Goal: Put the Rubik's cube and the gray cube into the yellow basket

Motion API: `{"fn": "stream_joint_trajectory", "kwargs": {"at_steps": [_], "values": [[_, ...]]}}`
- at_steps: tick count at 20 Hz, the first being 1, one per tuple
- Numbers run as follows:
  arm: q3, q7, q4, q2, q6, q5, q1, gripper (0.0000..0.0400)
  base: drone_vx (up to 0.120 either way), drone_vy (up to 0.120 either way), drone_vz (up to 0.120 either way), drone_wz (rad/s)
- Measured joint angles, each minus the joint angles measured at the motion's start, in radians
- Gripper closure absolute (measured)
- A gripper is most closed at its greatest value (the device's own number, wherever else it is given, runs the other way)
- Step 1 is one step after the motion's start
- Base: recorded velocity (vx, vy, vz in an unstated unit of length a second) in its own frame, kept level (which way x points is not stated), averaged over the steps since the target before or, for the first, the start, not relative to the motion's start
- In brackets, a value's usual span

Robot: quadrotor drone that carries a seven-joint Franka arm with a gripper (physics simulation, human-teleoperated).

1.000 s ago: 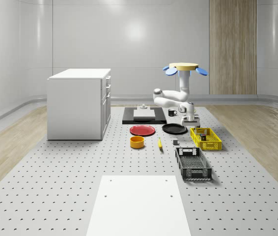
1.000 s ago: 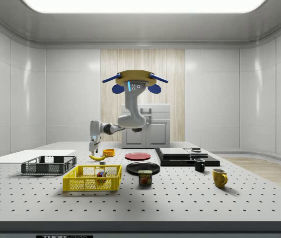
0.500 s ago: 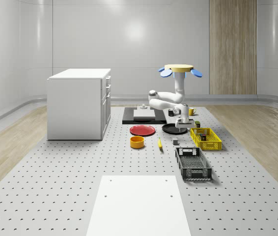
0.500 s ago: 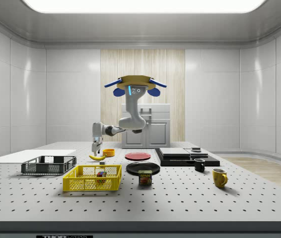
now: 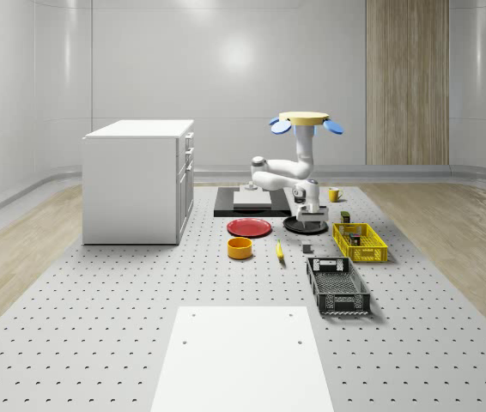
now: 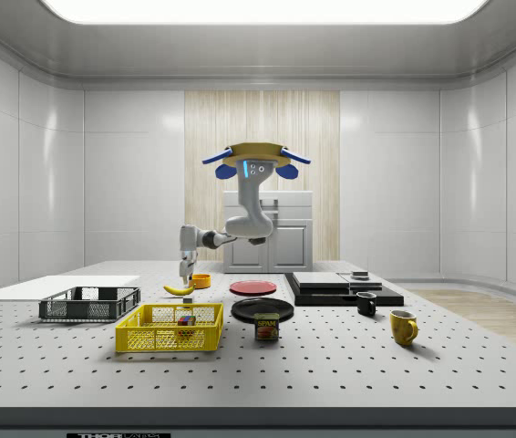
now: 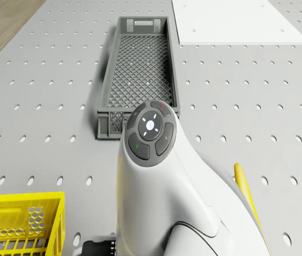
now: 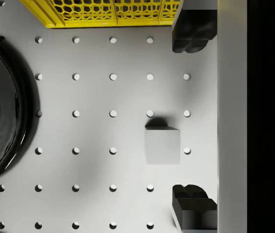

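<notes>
While the drone point(image 5: 305, 121) hovers above the table point(image 5: 140, 326), its gripper point(image 8: 194, 121) hangs spread wide, empty. The gray cube point(image 8: 162, 145) lies just off the gap between the fingers, the yellow basket point(image 8: 103, 12) at its twelve o'clock.

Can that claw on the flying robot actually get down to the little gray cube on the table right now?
Probably yes. The gripper hangs above the gray cube, jaws spread wider than it, though the cube sits slightly off-centre. Nothing lies between; the black plate and yellow basket stand apart.
</notes>
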Motion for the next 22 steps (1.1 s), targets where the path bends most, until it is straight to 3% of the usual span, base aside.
{"fn": "stream_joint_trajectory", "kwargs": {"at_steps": [6, 11, 16, 22], "values": [[0.000, 0.000, 0.000, 0.000, 0.000, 0.000, 0.000, 0.0000, 0.000, -0.120, -0.120, 0.000], [0.000, 0.000, 0.000, 0.000, 0.000, 0.000, 0.000, 0.0000, 0.000, 0.000, -0.008, 0.000], [0.000, 0.000, 0.000, 0.000, 0.000, 0.000, 0.000, 0.0000, 0.000, 0.000, -0.104, 0.000], [-0.051, 0.001, 0.013, -0.001, 0.020, -0.048, -0.009, 0.0000, 0.000, 0.000, 0.000, 0.000]]}}
